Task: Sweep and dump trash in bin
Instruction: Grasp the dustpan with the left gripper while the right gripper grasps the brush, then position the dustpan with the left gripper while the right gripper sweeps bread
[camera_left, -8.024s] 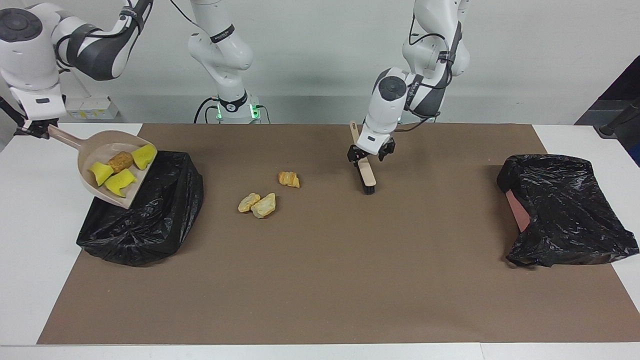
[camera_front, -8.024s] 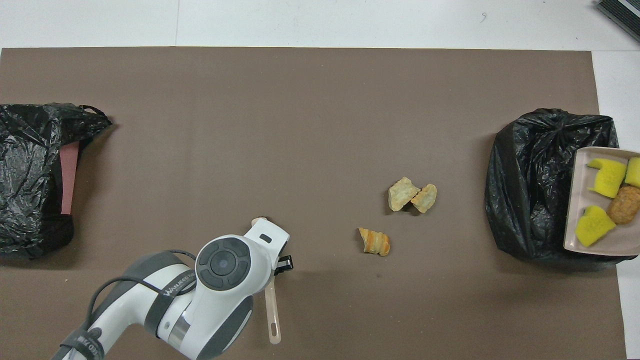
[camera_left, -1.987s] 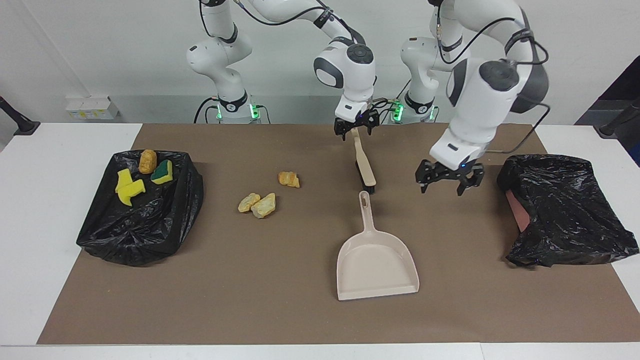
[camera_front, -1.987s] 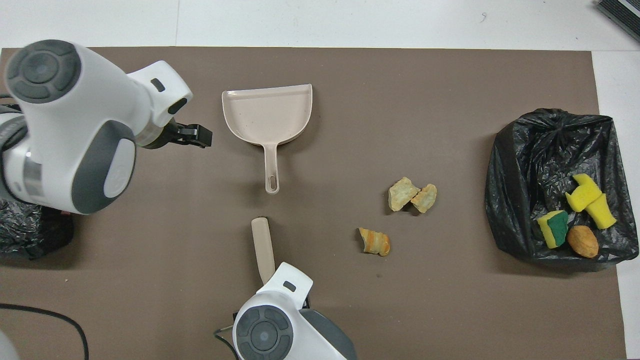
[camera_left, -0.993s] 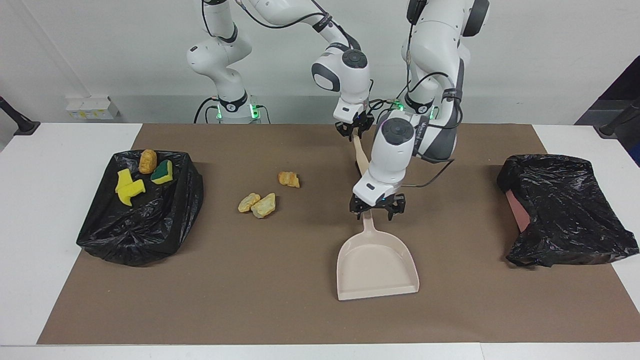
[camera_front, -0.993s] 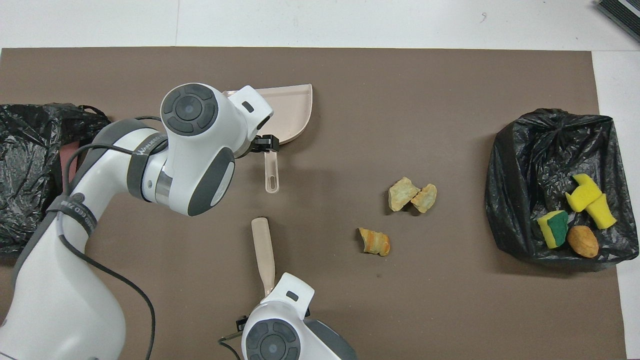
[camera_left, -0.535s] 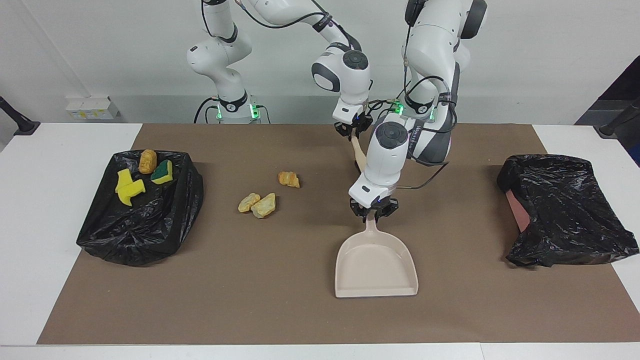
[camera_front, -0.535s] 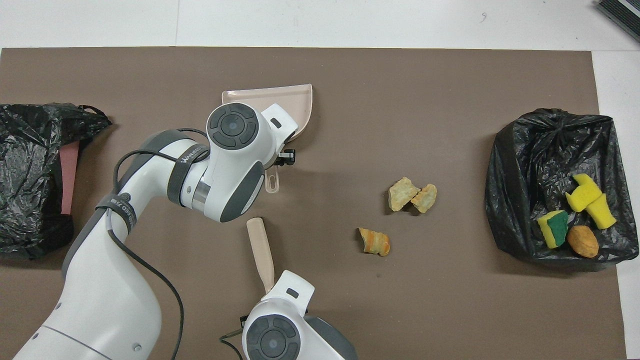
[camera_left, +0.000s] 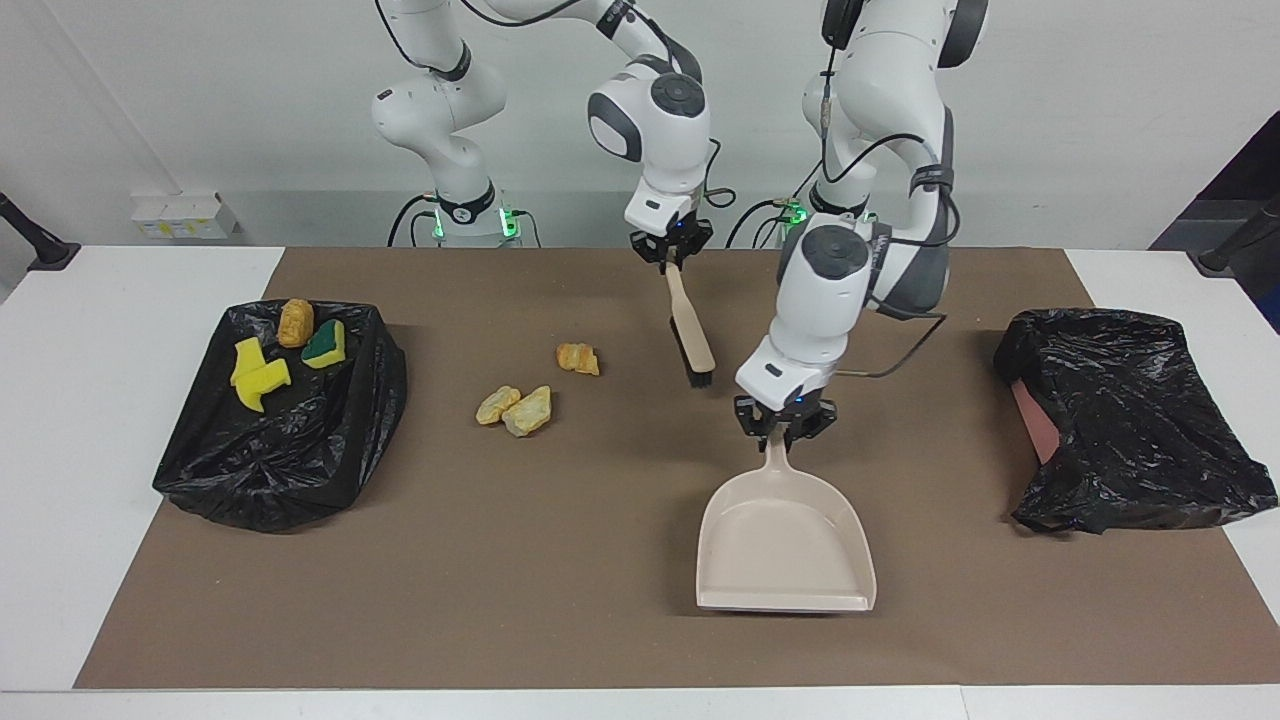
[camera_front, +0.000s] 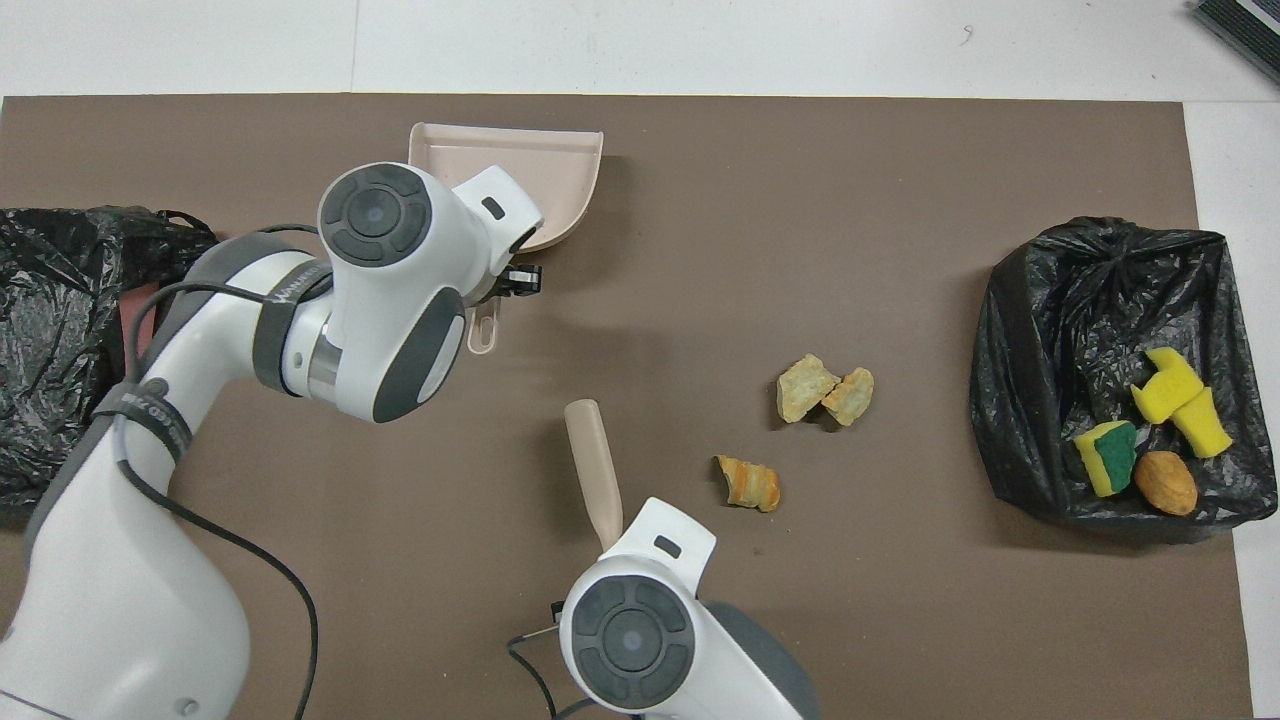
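My left gripper (camera_left: 785, 428) is shut on the handle of the beige dustpan (camera_left: 783, 545) and holds it just above the mat; the dustpan also shows in the overhead view (camera_front: 520, 165). My right gripper (camera_left: 672, 254) is shut on the handle of the beige brush (camera_left: 691, 335), bristles down by the mat. Three orange-tan trash lumps (camera_left: 577, 358) (camera_left: 497, 405) (camera_left: 530, 411) lie on the mat, toward the right arm's end from the brush. Yellow sponge pieces (camera_left: 258, 372), a green-backed one (camera_left: 325, 343) and a bread lump (camera_left: 295, 321) lie in the black-bagged bin (camera_left: 280, 450).
A second black-bagged bin (camera_left: 1130, 420) lies at the left arm's end of the brown mat (camera_left: 560, 580). In the overhead view my left arm's wrist (camera_front: 390, 290) covers part of the dustpan and its handle.
My left gripper has carried the dustpan up and toward the left arm's end. My right gripper has swung the brush toward the right arm's end, closer to the lumps. The trash has not moved.
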